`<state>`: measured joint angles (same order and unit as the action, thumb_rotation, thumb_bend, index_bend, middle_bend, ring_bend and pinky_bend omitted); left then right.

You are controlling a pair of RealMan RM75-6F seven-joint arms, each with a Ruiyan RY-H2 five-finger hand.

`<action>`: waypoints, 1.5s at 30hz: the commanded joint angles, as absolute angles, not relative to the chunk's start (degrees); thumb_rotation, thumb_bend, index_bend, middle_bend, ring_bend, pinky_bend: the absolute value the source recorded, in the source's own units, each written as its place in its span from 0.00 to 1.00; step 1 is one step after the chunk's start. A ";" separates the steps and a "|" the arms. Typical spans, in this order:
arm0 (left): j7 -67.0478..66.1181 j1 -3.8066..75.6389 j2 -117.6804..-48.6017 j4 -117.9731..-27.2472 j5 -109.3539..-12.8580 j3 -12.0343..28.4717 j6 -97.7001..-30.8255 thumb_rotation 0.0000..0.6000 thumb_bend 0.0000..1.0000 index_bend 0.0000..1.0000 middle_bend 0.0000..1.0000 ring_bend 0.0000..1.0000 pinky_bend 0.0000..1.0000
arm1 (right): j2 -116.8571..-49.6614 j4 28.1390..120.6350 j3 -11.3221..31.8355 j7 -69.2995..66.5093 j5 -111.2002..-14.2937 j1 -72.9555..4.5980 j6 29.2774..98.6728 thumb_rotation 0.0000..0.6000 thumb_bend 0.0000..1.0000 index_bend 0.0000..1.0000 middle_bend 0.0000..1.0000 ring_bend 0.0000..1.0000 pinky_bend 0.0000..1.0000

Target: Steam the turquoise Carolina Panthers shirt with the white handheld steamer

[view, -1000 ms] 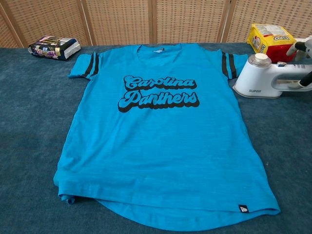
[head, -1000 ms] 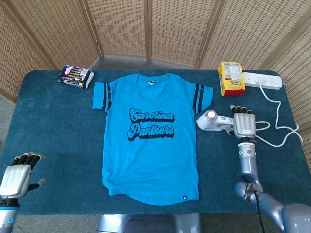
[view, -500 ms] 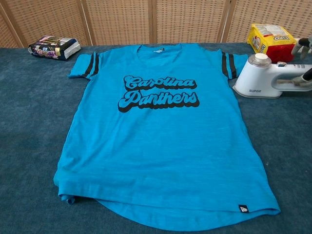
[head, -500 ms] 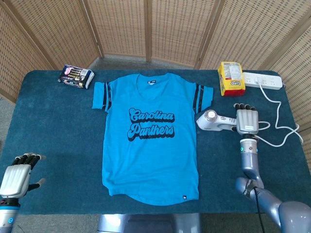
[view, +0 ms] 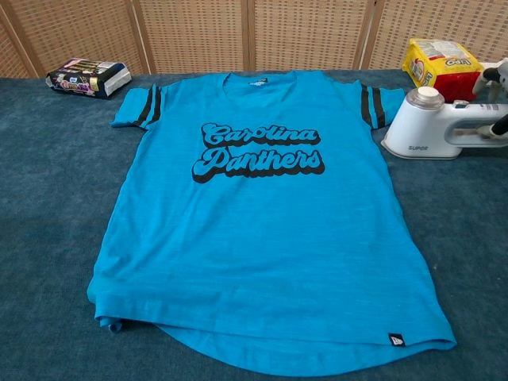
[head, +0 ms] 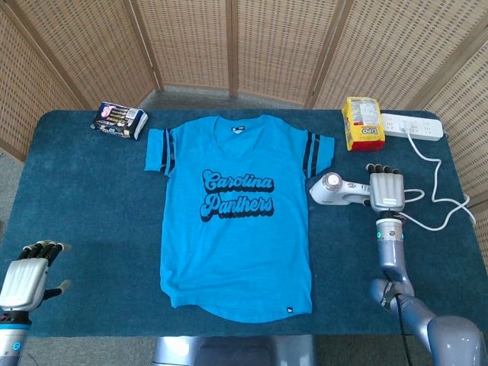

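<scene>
The turquoise Carolina Panthers shirt lies flat, front up, in the middle of the blue table. The white handheld steamer sits just off the shirt's right sleeve, its round head toward the shirt. My right hand covers the steamer's handle from above; at the right edge of the chest view its fingers are still open around the handle. My left hand hovers at the table's near left corner, holding nothing, fingers loosely bent and apart, far from the shirt.
A yellow snack bag and a white power strip lie at the back right, with a white cord looping beside my right hand. A dark packet lies at the back left. Wicker screens stand behind the table.
My right hand and the steamer have shifted slightly right and away from the shirt together. The left hand and the shirt have not moved.
</scene>
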<state>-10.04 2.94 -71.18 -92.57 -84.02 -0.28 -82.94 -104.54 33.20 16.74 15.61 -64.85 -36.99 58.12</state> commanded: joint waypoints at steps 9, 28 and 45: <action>-9.72 2.70 -71.00 -92.54 -83.80 -0.48 -82.92 0.91 0.17 0.32 0.32 0.22 0.22 | -108.16 25.54 16.25 13.62 -66.52 -38.92 55.86 0.88 0.39 0.33 0.42 0.41 0.43; -9.45 2.91 -71.41 -91.93 -83.23 -0.47 -82.08 0.92 0.17 0.32 0.32 0.22 0.22 | -109.75 21.92 16.01 10.80 -68.08 -39.51 53.18 1.00 0.33 0.63 0.70 0.74 0.74; -10.03 3.31 -71.82 -92.21 -83.39 -0.36 -81.81 0.92 0.17 0.32 0.32 0.22 0.22 | -103.41 35.86 18.44 6.47 -65.94 -36.75 53.13 1.00 0.33 0.68 0.72 0.75 0.75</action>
<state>-10.00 3.28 -71.81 -92.18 -83.36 -0.37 -81.80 -105.03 33.02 17.79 7.83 -66.69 -37.61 53.24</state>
